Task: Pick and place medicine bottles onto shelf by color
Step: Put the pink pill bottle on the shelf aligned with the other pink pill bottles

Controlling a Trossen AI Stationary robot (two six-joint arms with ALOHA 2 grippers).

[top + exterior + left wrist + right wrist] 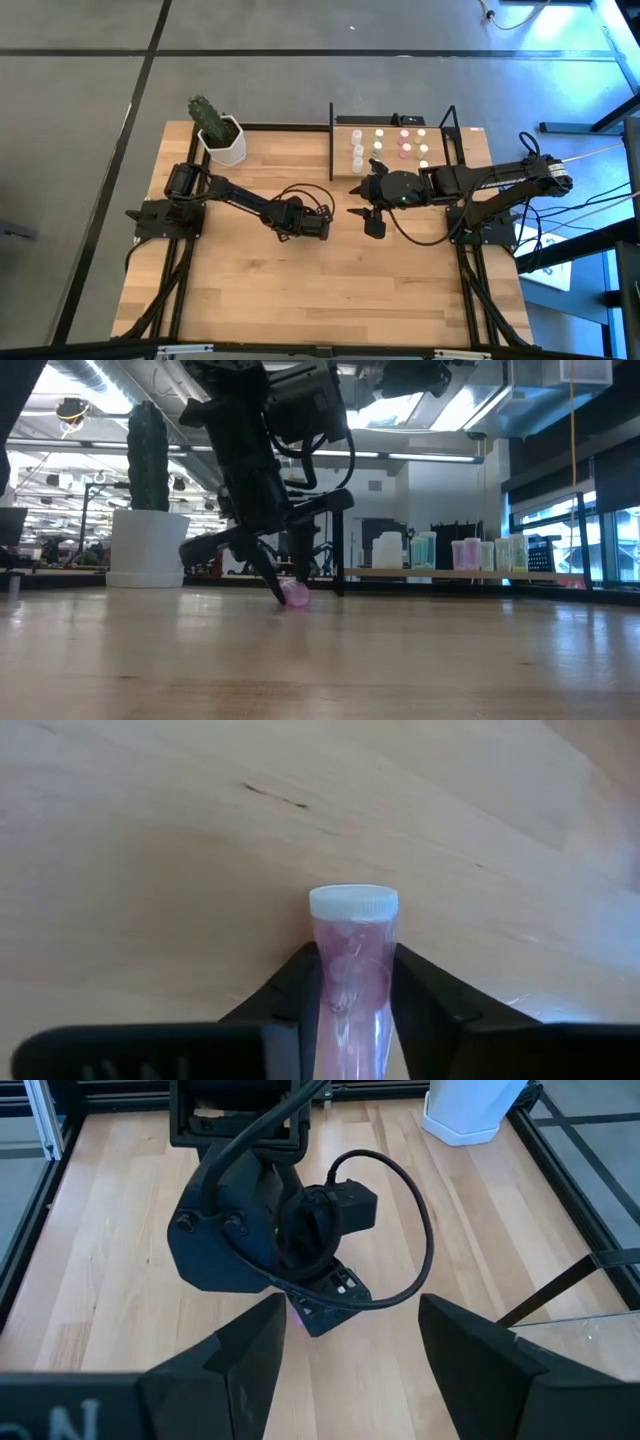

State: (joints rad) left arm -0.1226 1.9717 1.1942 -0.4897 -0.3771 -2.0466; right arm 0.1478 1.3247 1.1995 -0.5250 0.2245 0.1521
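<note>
A small pink bottle with a white cap [352, 970] lies on the wooden tabletop near its middle; in the low view the bottle [296, 596] is a pink spot on the wood. My left gripper [352, 960] reaches down to it, fingers closed on its sides. My right gripper [364, 205] hangs open above the table in front of the shelf [390, 128], its fingers [240, 1355] wide apart and empty. On the shelf stand several bottles in rows: white [357, 152], green [378, 146], pink [404, 148] and yellowish [423, 150]. My left gripper pinches the pink bottle's body [350, 995] between its two fingers, just below the white cap [353, 903]. The fingers [296, 990] slant steeply down from above and lie along the bottle's two sides. The bottle rests on the tabletop [296, 600].
A white hexagonal pot with a cactus [222, 140] stands at the table's far left. The shelf's black uprights [332, 140] rise at the far right. Bare wood [330, 290] covers the near half of the table. The right arm [480, 185] reaches in from the right edge.
</note>
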